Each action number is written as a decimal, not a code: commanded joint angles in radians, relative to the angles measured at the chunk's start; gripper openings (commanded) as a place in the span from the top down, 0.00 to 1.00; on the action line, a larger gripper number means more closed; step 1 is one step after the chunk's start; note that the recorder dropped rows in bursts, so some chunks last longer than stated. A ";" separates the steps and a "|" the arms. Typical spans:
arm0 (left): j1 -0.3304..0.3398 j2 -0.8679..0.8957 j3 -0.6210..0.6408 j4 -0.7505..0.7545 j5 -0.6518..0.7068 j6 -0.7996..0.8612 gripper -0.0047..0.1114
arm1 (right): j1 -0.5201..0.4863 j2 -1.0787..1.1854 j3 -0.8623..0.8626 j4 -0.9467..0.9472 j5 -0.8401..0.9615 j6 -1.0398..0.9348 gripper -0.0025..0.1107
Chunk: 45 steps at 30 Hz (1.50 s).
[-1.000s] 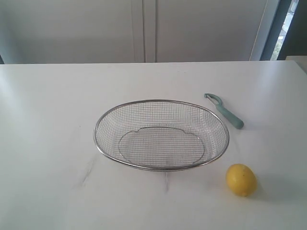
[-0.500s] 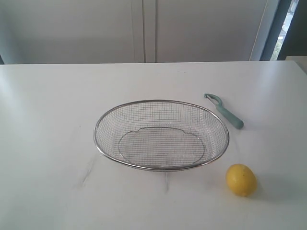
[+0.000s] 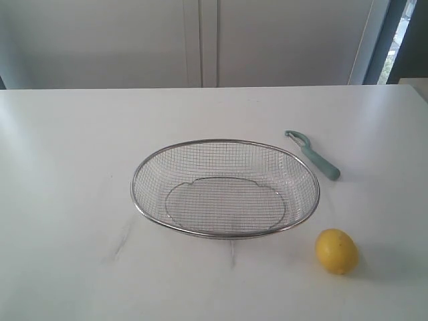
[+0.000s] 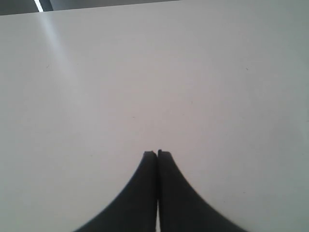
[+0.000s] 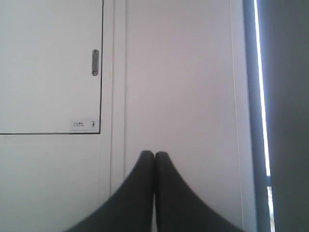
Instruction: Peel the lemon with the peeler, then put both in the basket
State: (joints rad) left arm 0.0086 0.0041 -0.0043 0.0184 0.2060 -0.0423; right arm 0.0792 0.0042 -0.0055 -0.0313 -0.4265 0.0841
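The left gripper [image 4: 157,153] is shut tight, its two dark fingertips pressed together with nothing between them. Just ahead of those tips there is only bare white table [image 4: 145,72]; no task thing lies within its wrist view. The right gripper [image 5: 154,153] is likewise closed on nothing. It points off the table, and beyond its tips stand pale cabinet doors with a small metal handle [image 5: 95,62] and a little label [image 5: 83,124].

Neither arm shows in the exterior view, so how far each thing lies from either gripper cannot be told. Only the sides can be judged. The lemon [image 3: 336,251] sits on the right gripper's side, nearest the front edge, whole and yellow with its skin unbroken. Just beside it, toward the left gripper's side and a little farther back, is the basket [image 3: 225,200], empty and resting flat near the middle of the table. Farther back on the right gripper's side lies the peeler [image 3: 314,158], flat on the table and close to the basket's rim but apart from it, blade head away from the camera and handle toward it.

As I judge it, the task has not begun: nothing is grasped, the lemon is unpeeled, and both things lie outside the basket. All remains: picking up the peeler, steadying the lemon, peeling, then placing both.
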 commanded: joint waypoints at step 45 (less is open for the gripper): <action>0.002 -0.004 0.004 -0.002 0.000 0.003 0.96 | 0.000 0.854 -0.796 0.006 1.233 -0.034 0.98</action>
State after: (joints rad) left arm 0.0086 0.0041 -0.0043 0.0184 0.2060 -0.0423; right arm 0.0792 0.8190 -0.7371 -0.0257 0.6152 0.0596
